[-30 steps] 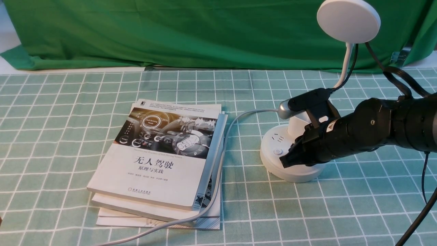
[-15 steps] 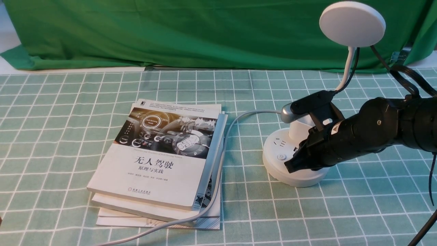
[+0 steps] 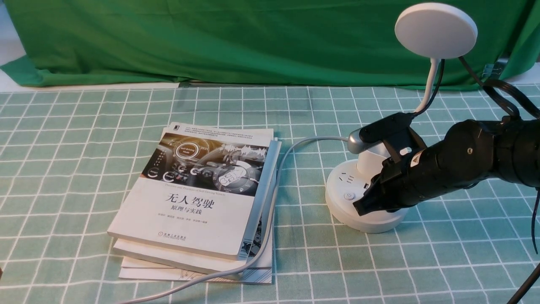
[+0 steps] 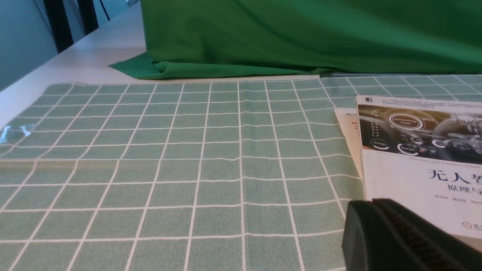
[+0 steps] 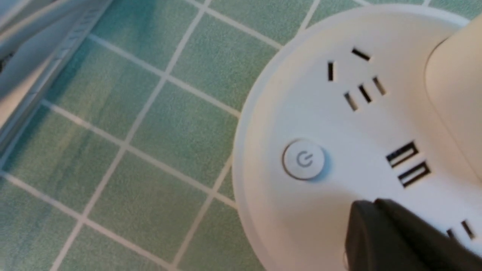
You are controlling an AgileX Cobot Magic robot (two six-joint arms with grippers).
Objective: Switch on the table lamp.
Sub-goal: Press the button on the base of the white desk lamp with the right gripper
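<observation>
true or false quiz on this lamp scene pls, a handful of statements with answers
1. The right gripper has its tip over the round base of the table lamp. True.
2. The gripper tip covers the power button. False: the button is uncovered, with the tip just beside it.
3. The stack of books lies on the lamp's right. False: it lies on the lamp's left.
4. A grey cable runs from the lamp and over the edge of the books. True.
5. The left gripper is holding a book. False: its jaws are shut on nothing.
</observation>
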